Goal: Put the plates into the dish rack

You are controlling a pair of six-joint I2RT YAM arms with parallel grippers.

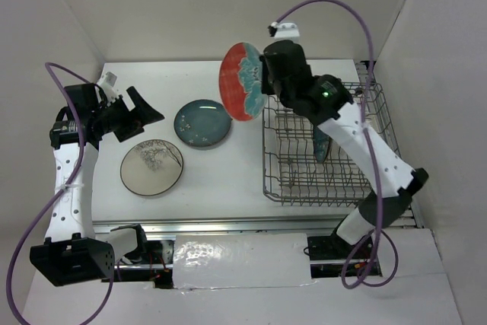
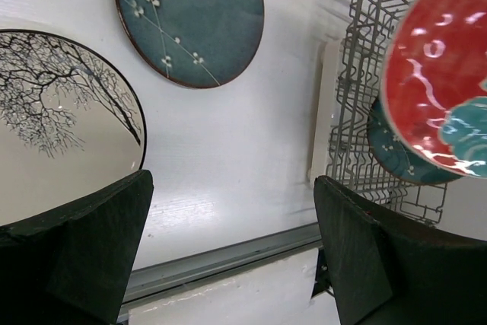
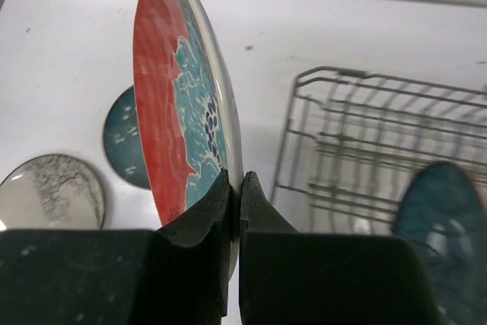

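Right pincer [image 3: 234,182]: clamped together on the lower rim of the round red plate with a teal-and-white pattern [image 3: 171,112]; in the right wrist view we see both dark fingers pressed against the plate's edge.
Red plate's place: held on edge in the air at the upper centre of the top view, over the table just left of the rack and not yet between any tines.
Left pincer [image 2: 232,188]: apart, with nothing between the fingers; it hovers at the left of the top view, near the plates lying on the white table [image 1: 228,188].
Rack: the large rectangular grey wire dish rack [image 1: 268,159] fills the right half of the top view.
Done: one glossy dark teal-blue round plate [image 1: 321,142] stands on edge among the tines, right of the rack's middle.
Left on the table: a second glossy teal-blue plate with small white blossoms [image 1: 202,122] lies flat at the centre of the top view. The cream round plate with a dark branch drawing [image 1: 152,167] lies flat to its lower left, just beside it and not touching.
Progress: we count one plate of four loaded, a second lifted and close to the rack, and two not picked up. We judge the task well short of halfway.
Next need: we think the red plate has to travel right over the tines and go down into a free slot left of the standing teal plate.
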